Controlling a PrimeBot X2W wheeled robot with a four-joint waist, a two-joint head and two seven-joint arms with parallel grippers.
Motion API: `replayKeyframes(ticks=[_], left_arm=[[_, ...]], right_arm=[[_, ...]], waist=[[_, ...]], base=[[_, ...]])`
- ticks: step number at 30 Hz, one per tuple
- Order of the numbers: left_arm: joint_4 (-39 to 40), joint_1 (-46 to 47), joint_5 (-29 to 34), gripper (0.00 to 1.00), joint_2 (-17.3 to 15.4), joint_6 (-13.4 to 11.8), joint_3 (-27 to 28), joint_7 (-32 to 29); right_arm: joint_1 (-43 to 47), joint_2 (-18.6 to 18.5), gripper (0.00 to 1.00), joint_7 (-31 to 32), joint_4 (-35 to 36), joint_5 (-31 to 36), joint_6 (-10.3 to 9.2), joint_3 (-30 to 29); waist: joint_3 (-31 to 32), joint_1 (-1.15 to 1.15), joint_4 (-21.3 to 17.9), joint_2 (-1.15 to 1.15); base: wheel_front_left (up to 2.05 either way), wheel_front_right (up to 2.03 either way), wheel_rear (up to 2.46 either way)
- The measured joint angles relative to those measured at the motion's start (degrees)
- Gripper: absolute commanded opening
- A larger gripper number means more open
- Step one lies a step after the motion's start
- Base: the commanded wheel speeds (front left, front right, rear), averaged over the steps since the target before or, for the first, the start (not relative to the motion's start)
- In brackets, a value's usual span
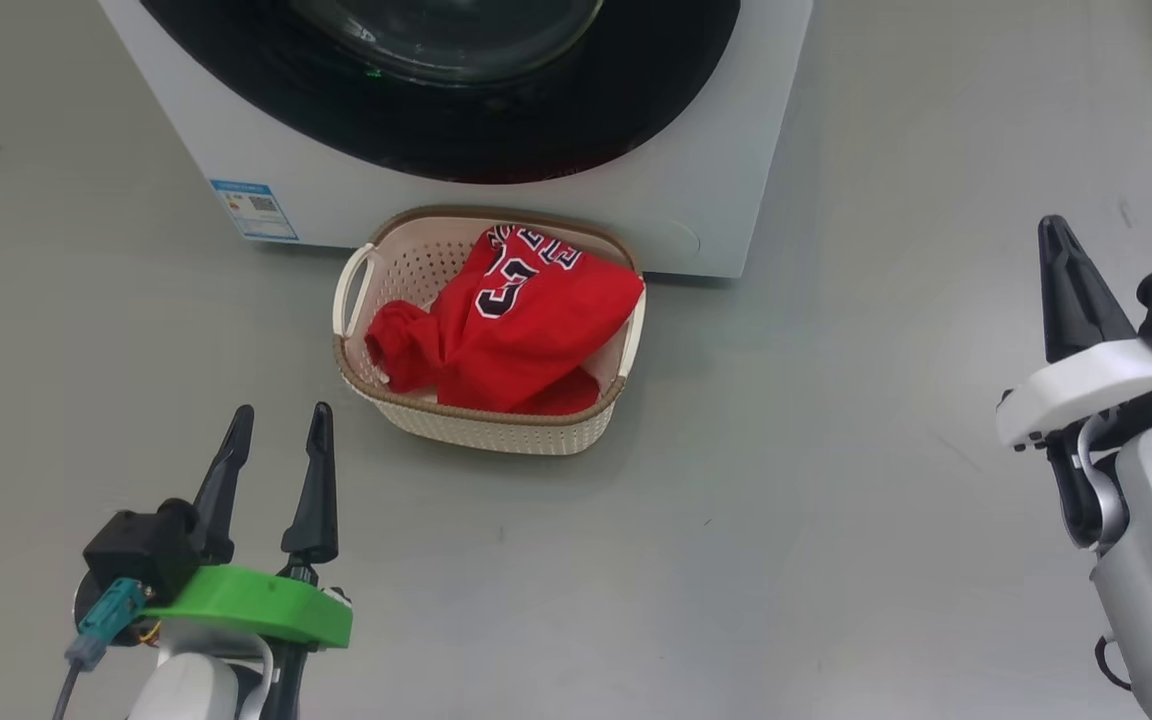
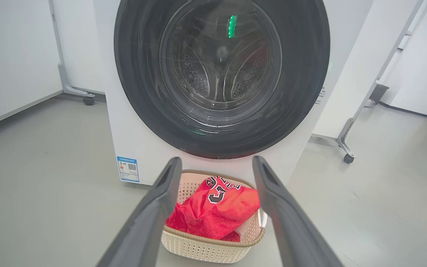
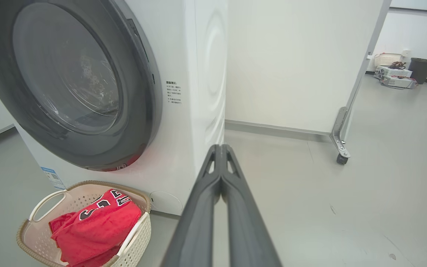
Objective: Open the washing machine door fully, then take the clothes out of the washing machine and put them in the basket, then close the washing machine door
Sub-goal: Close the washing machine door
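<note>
Status: looks basically done. Left gripper (image 1: 282,410) is spread wide, nothing between the fingers, hovering over bare floor (image 1: 836,560). Right gripper (image 1: 1054,225) has its fingers pressed together, holding nothing, off to the side. The basket (image 1: 496,432) sits just ahead of the left gripper and a bit toward the right one. In the left wrist view it's framed between the two fingers. The clothes (image 1: 516,320) are in it: red jersey on top with the numbers facing up, bunched red fabric toward the basket's left handle, all within the rim. The washing machine (image 1: 656,200) is straight beyond the basket, with the basket's far rim touching or nearly touching its front. The washing machine door (image 2: 139,74) looks flush against the front panel in both wrist views, so I'd call it closed. Can't confirm the latch from here. Through the glass the drum (image 2: 198,79) reads as plain perforated steel, so I judge the unload complete. Remaining: nothing obvious, maybe a push on the door if the latch didn't catch. Both grippers are well apart from the machine.
</note>
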State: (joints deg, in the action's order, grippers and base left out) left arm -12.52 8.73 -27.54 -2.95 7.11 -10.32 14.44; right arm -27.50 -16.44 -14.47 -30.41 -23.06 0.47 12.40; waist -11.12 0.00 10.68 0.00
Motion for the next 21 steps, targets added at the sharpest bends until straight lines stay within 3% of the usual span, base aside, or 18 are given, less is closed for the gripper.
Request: replayKeyframes(ticks=[9,21], left_arm=[[0.38,-2.98,0.6,1.0,-0.09,0.0,1.22,0.0],[0.86,-5.59,1.74,1.0,-0.11,0.0,1.99,0.0]], right_arm=[[9.78,1.47,0.0,0.0,6.1,-1.04,-1.43,-3.3],[22.22,4.21,0.0,0.0,13.57,-0.45,-3.19,-6.24]], waist=[[3.93,0.0,-3.56,0.0],[7.53,0.0,-5.49,0.0]], base=[[0.0,0.0,0.0],[0.0,0.0,0.0]])
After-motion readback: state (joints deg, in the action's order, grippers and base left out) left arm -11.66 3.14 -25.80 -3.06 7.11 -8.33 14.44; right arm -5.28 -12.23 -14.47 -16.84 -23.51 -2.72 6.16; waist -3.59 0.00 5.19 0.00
